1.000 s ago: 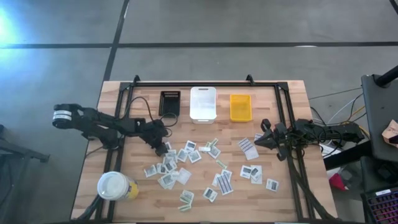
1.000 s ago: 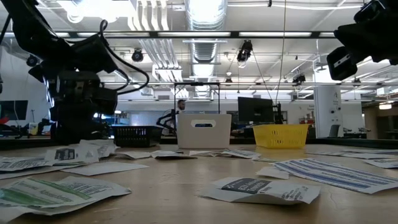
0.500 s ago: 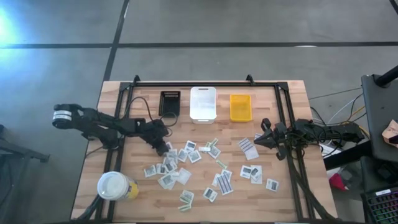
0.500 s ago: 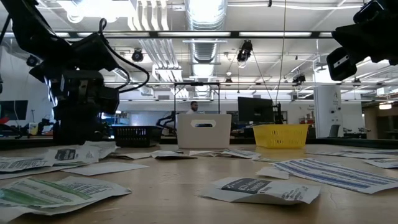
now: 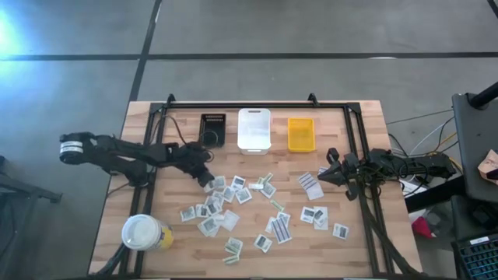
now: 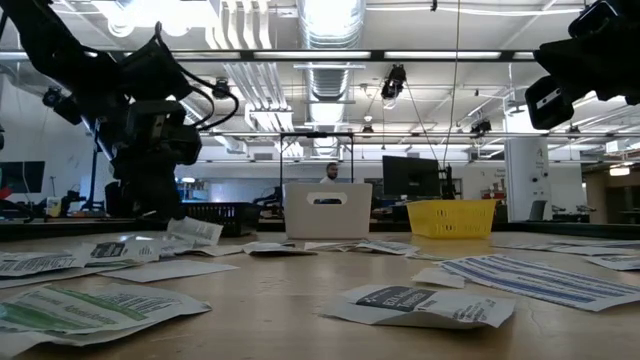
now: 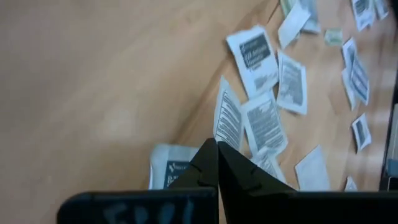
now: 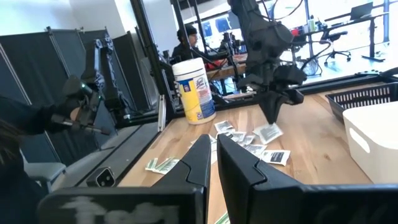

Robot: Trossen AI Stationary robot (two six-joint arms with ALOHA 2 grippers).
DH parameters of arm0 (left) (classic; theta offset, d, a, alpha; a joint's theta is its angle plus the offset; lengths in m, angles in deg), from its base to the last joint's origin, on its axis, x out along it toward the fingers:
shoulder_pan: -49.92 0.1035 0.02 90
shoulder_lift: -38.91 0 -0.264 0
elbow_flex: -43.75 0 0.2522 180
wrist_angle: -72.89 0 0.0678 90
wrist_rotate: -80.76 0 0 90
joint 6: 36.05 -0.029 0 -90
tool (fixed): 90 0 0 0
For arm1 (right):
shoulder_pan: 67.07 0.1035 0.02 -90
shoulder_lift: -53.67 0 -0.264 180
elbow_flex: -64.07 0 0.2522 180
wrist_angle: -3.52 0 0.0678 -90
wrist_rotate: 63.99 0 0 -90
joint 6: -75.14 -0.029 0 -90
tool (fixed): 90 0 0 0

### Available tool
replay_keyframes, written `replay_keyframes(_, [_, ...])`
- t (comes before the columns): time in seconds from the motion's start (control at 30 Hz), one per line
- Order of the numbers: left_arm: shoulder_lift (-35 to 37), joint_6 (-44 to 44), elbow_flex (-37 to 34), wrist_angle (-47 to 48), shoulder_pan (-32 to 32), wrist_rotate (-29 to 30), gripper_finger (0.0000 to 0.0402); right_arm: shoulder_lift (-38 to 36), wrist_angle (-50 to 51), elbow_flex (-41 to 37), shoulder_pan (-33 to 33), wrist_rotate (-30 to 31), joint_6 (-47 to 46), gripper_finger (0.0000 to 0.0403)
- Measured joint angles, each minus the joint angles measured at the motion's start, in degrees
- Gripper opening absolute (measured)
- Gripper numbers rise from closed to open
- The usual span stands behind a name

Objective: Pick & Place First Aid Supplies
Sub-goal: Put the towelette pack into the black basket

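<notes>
Left gripper point(image 5: 206, 178) sits left of frame centre in the high view, fingers pinched on a white packet point(image 6: 196, 230) lifted just clear of the wooden table point(image 5: 148, 132); the low view shows it dangling from the tips. The other first aid packets point(image 5: 233, 204) are scattered across the middle and lower table, nearest ones just beside the gripper. Black bin point(image 5: 212, 128), white bin point(image 5: 254, 129) and yellow bin point(image 5: 301, 134) line the top edge, with bare wood between them and the packets. Lidded canister point(image 5: 143, 232) at lower left. Right gripper point(image 5: 328, 173) waits at the right edge, fingers nearly closed, apparently empty.
</notes>
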Motion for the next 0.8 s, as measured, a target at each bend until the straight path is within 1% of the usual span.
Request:
replay_keyframes(0.27, [4.69, -2.88, 0.06, 0.83, 3.38, 0.57, 0.0000, 0.00, 0.00, 0.00, 0.00, -0.01, 0.00, 0.0027])
replay_keyframes(0.5, [9.18, -8.27, 3.23, 5.59, 7.14, 1.23, 0.0000, 0.00, 0.00, 0.00, 0.00, -0.01, -0.17, 0.0027])
replay_keyframes(0.67, [11.82, -13.12, 7.12, 11.71, 10.76, 1.72, 0.0000, 0.00, -0.02, 0.00, 0.00, -0.03, -0.17, 0.0027])
replay_keyframes(0.8, [13.13, -17.40, 10.77, 17.59, 14.28, 5.56, 0.0000, 0.00, -0.04, 0.00, 0.00, -0.03, -0.17, 0.0027])
